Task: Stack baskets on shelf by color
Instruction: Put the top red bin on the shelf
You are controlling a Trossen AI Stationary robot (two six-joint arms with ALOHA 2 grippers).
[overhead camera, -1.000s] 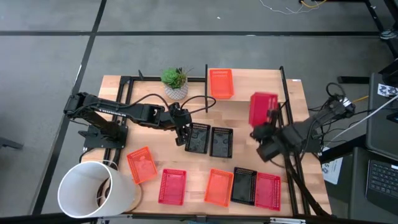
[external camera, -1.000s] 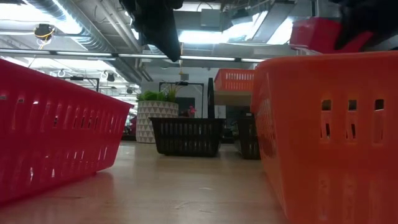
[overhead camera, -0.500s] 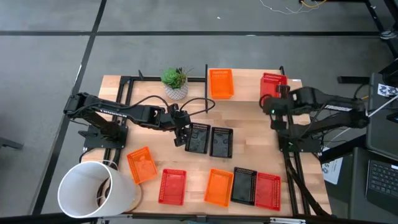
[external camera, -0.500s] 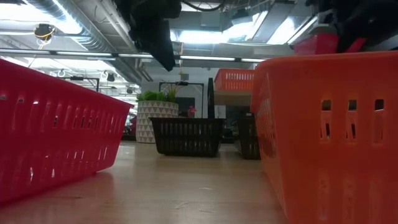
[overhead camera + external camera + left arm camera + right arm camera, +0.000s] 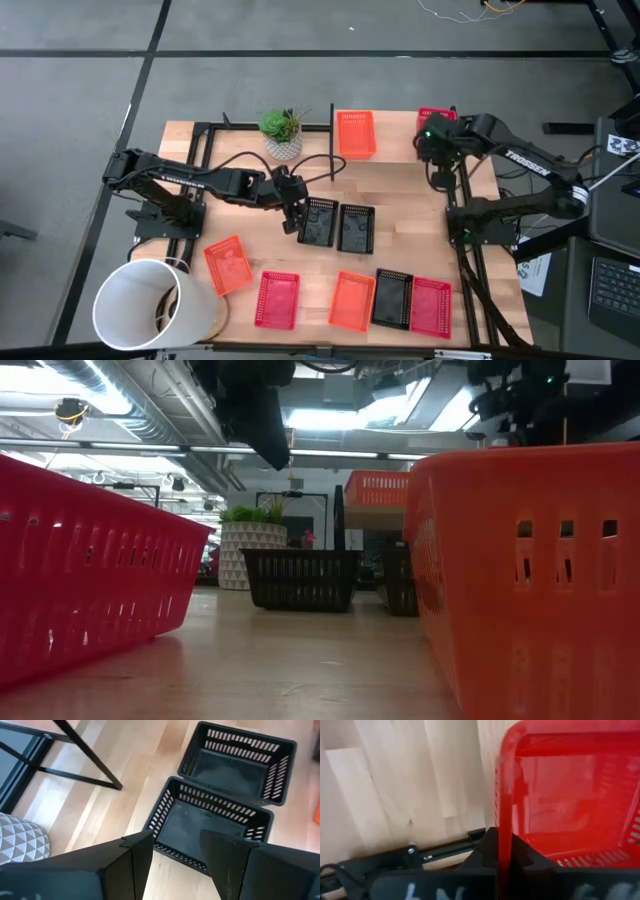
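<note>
on the left of the counter (image 5: 395, 200) the white bucket (image 5: 150, 305) lies at the near corner, with an orange basket (image 5: 227, 264) just right of it. the left gripper (image 5: 292, 212) hovers just left of the near-middle pair of black baskets; in its wrist view the jaws stand apart, empty, above the rim of the closer black basket (image 5: 212, 827), with the second black basket (image 5: 240, 762) just beyond. the plant pot (image 5: 283, 135) sits at the far edge, left of the shelf (image 5: 395, 130).

along the near edge, left to right: a red basket (image 5: 277, 299), an orange basket (image 5: 351, 301), a black basket (image 5: 392, 297) and a red basket (image 5: 431, 306). one orange basket (image 5: 355, 134) already rests on the shelf's left part.

at the far right the right gripper (image 5: 435, 140) is over the shelf's right end, jaws closed on the rim of a red basket (image 5: 570, 795), which hangs over the board with the black frame showing beneath. whether it touches the board yet i cannot tell.

the step in hand looks like setting this red basket down as the base of the red stack. to do it well, keep it level, square its long sides to the shelf edges, keep it well apart from the orange one so a middle spot stays free for black, clear the thin upright at the right, lower until it bears fully, then part the jaws and lift straight up so the rim is not dragged.
</note>
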